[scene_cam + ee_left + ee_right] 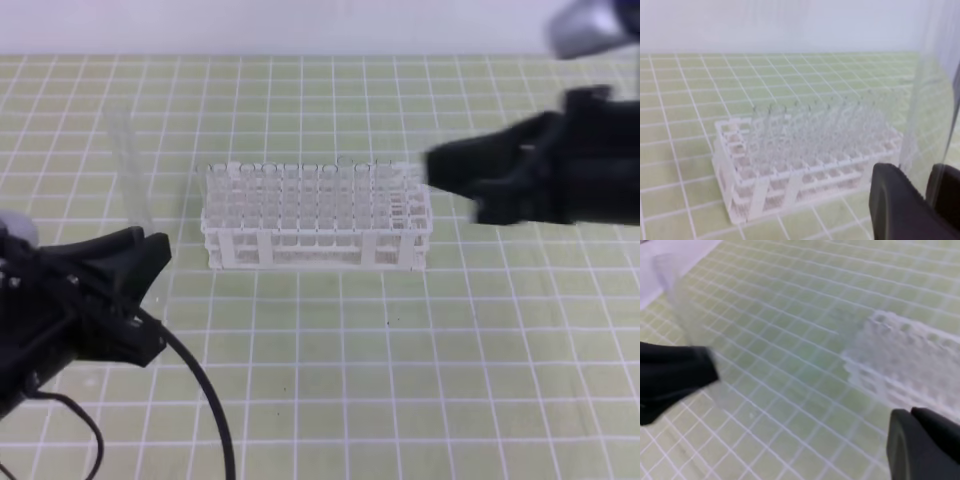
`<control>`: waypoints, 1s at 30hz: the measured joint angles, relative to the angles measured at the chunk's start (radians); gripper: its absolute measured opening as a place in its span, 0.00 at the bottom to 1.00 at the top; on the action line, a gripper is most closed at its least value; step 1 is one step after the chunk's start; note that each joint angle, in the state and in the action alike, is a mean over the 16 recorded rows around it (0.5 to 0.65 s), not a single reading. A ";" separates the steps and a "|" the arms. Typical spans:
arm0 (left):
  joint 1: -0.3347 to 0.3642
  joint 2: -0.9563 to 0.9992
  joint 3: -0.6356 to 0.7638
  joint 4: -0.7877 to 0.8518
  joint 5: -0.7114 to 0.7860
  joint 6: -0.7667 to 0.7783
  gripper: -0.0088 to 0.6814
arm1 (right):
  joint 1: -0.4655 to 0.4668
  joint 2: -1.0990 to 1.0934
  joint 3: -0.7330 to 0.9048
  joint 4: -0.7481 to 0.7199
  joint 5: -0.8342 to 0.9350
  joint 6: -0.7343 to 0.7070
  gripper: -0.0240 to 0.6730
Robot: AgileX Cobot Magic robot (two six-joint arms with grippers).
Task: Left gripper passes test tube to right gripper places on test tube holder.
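Black and plain, the left gripper (pixel 150 262) sits nearest in the high view, low on the left, with a thick black cable (pixel 205 400) trailing from it toward the bottom edge. Its jaws are narrowed around the lower part of the test tube (pixel 132 180), a faint clear tube that rises upright from between the fingers, leaning slightly left toward its top. In the left wrist view the tube (pixel 932 100) fills the right side as a tall glassy band, and the dark fingers (pixel 900 205) stand on either side of its base; the grip looks closed on the glass, though the blur keeps the contact itself from being sharp.

Under everything lies a pale green mat (pixel 400 380) ruled with a white grid.

Further back, near the middle, the test tube holder (pixel 315 215) stands on the mat, a white lattice rack with open-framed sides and clear tubes standing in many of its holes. It is to the right of the held tube and apart from it.

Beyond the rack's right end hangs the right gripper (pixel 450 175), black, with a silver-grey cap (pixel 590 25) at the top right corner. Its jaws are closed on nothing, the tip pointing left just above the rack's right end. Its own wrist view shows the held tube (pixel 677 295) far left and the blurred rack (pixel 910 360) to the right
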 joint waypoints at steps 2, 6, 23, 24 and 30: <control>0.020 0.006 0.027 -0.001 -0.065 -0.002 0.06 | 0.058 0.037 -0.022 -0.004 -0.074 -0.031 0.00; 0.050 0.042 0.057 -0.003 -0.173 -0.007 0.05 | 0.174 0.093 -0.039 -0.030 -0.268 -0.092 0.00; 0.074 0.261 0.062 -0.004 -0.444 -0.005 0.04 | 0.456 0.184 0.103 -0.066 -0.905 -0.226 0.02; 0.074 0.269 0.062 -0.004 -0.456 -0.002 0.04 | 0.465 0.192 0.100 -0.069 -0.913 -0.223 0.03; 0.075 0.302 0.062 -0.004 -0.509 0.023 0.05 | 0.505 0.233 0.067 -0.096 -0.944 -0.196 0.14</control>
